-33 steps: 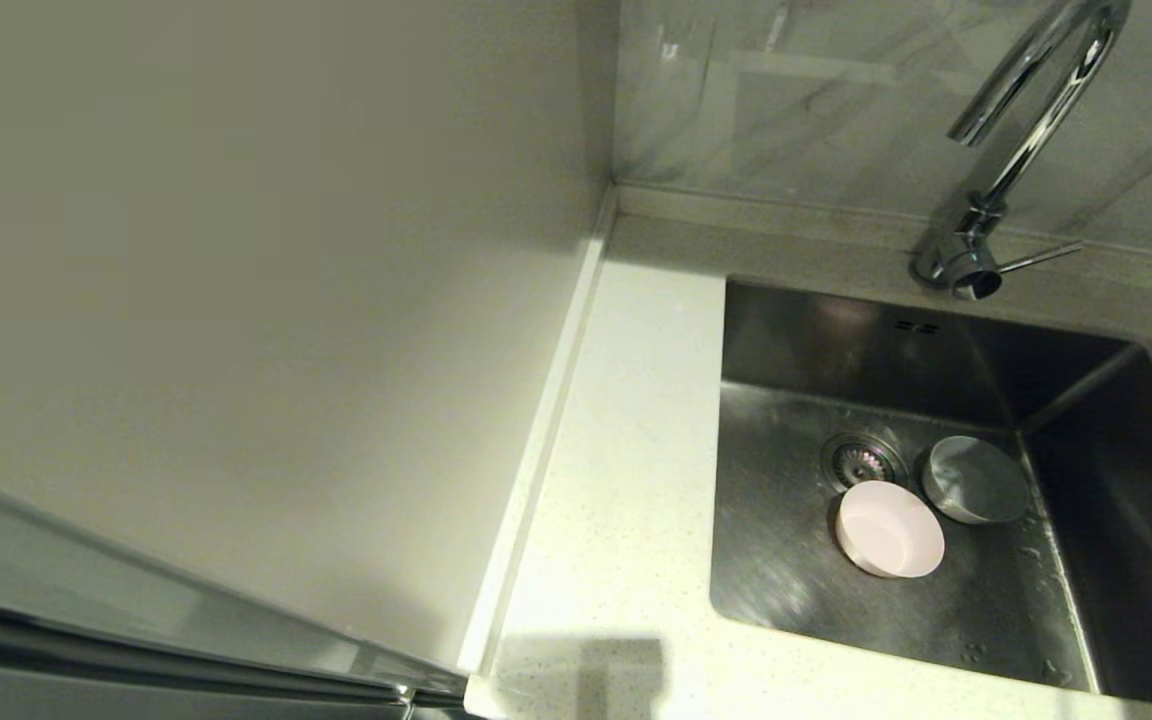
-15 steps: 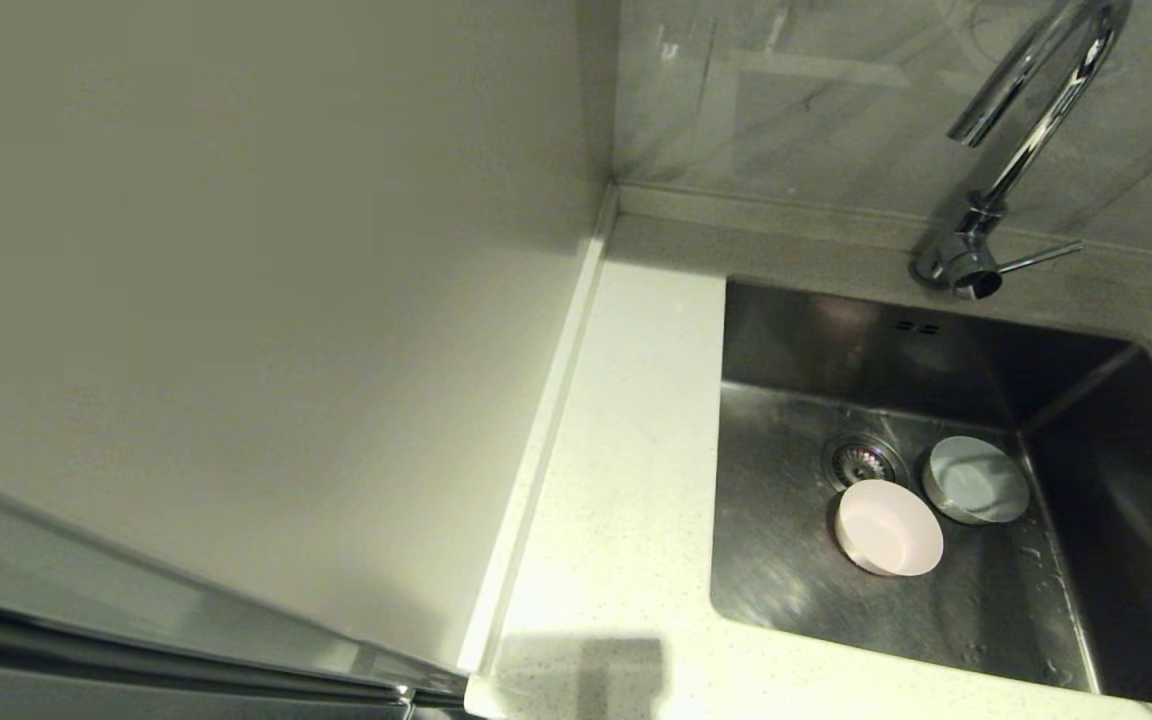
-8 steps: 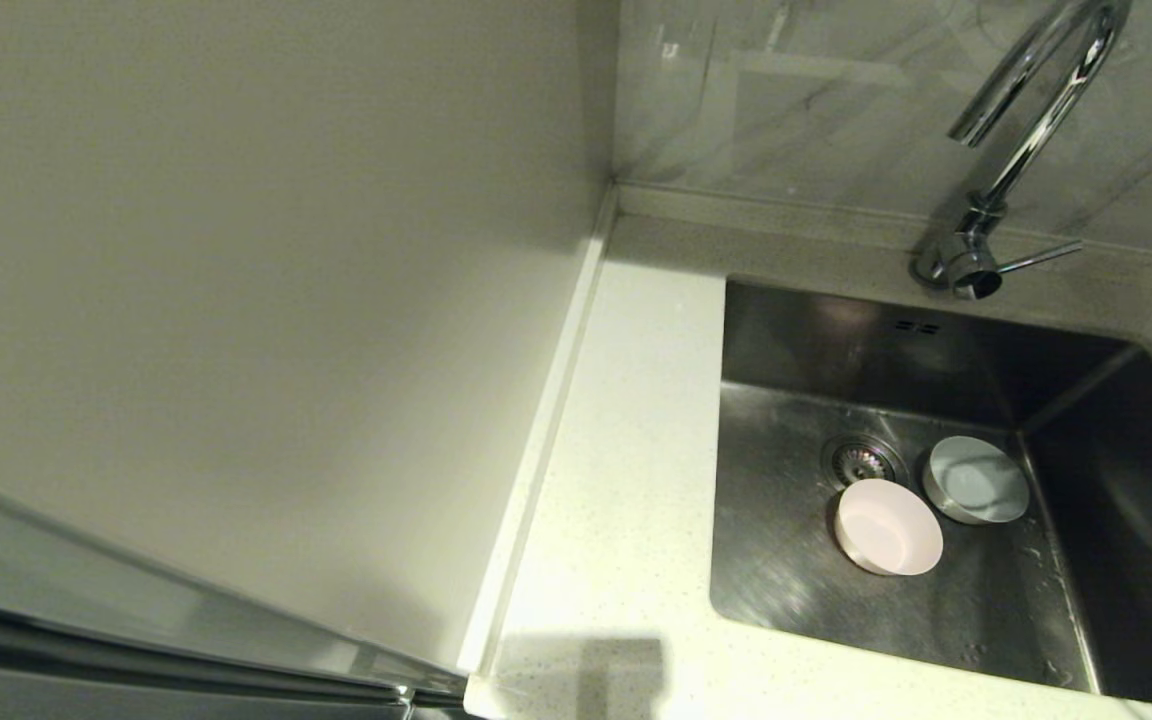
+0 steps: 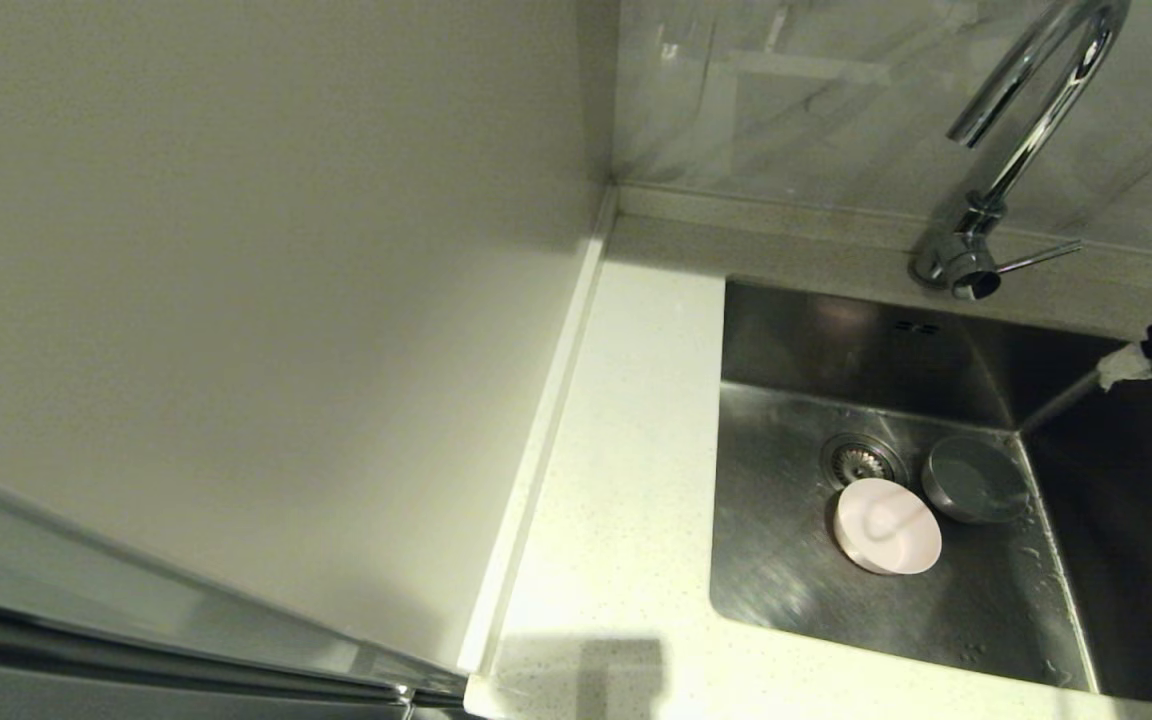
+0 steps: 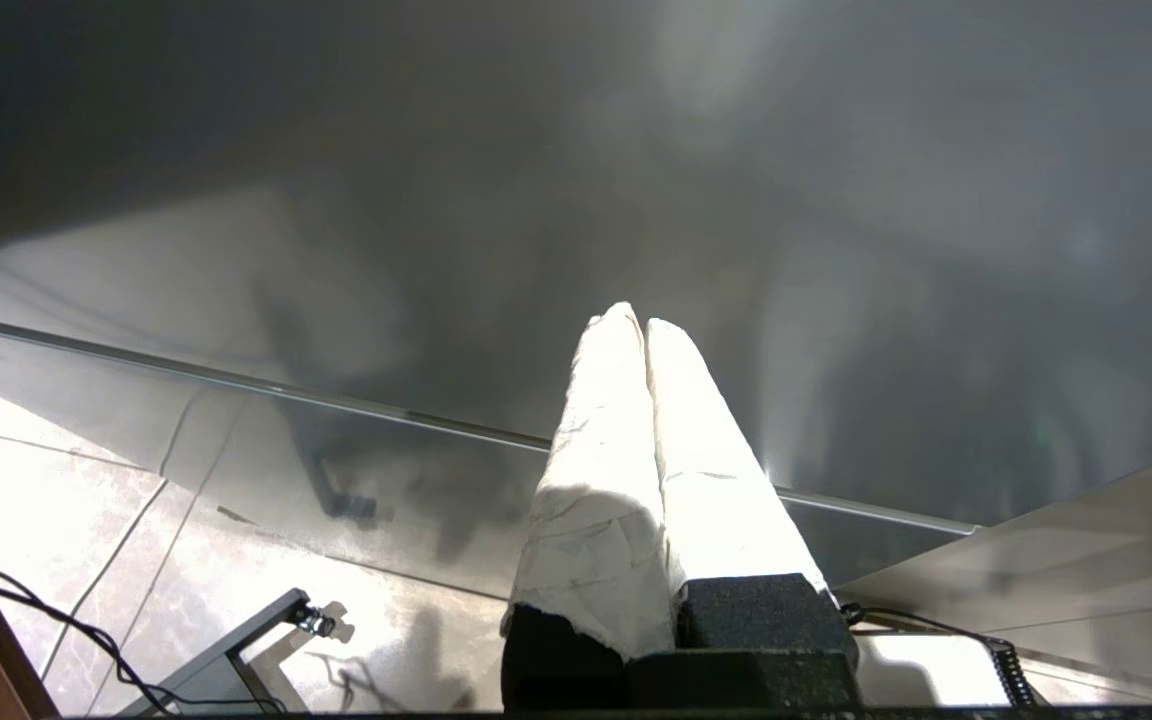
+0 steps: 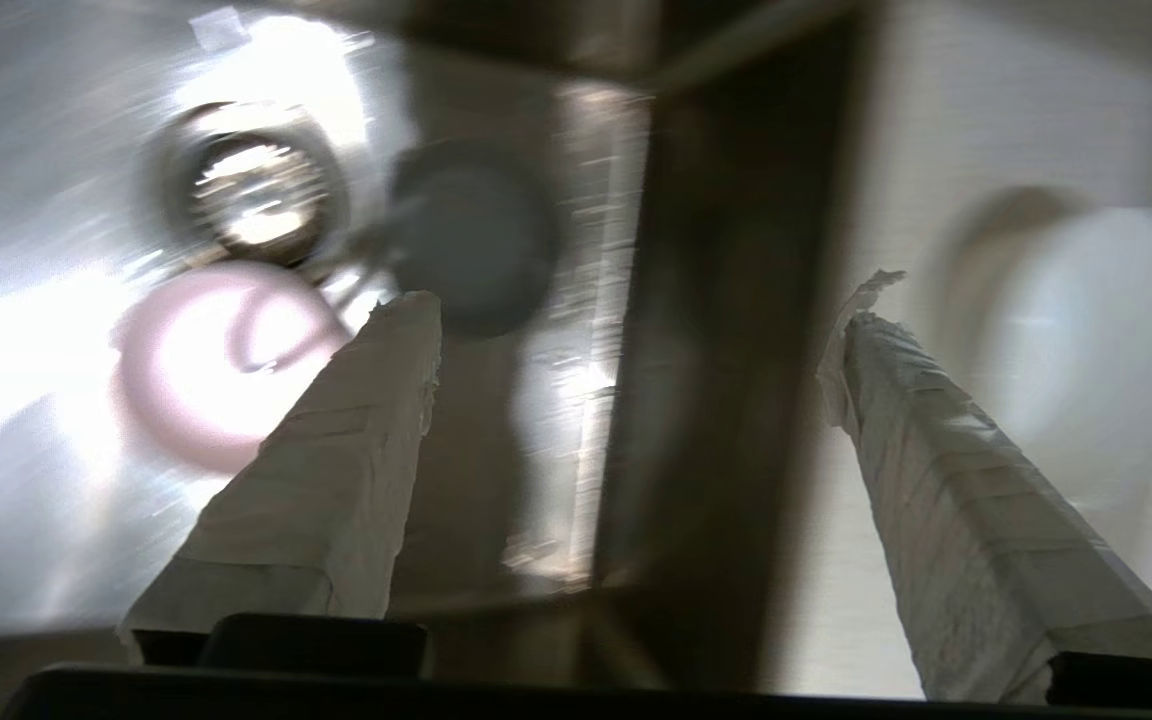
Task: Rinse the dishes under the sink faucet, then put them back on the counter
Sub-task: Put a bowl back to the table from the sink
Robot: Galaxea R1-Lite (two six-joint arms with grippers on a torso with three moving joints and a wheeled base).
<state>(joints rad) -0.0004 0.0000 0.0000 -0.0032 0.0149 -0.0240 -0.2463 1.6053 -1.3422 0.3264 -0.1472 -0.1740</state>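
A pale pink bowl (image 4: 887,525) (image 6: 221,360) and a pale blue-grey bowl (image 4: 974,480) (image 6: 471,235) sit side by side on the floor of the steel sink (image 4: 786,590), next to the drain (image 4: 861,461). The chrome faucet (image 4: 1026,130) stands behind the basin, with no water running. My right gripper (image 6: 648,300) is open and empty above the sink's right rim. One fingertip (image 4: 1123,365) shows at the right edge of the head view. A whitish bowl (image 6: 1106,340), blurred, lies on the counter right of the sink. My left gripper (image 5: 636,325) is shut and empty, out of the head view.
The speckled counter (image 4: 626,480) runs along the sink's left side, bounded by a plain cream wall panel (image 4: 266,300). The faucet's side lever (image 4: 1036,258) points right, near my right arm. A tiled backsplash (image 4: 816,100) rises behind the sink.
My right gripper has come into the head view at the right edge, over the sink's rim. Its shadow now darkens the blue-grey bowl. Neither bowl has moved.
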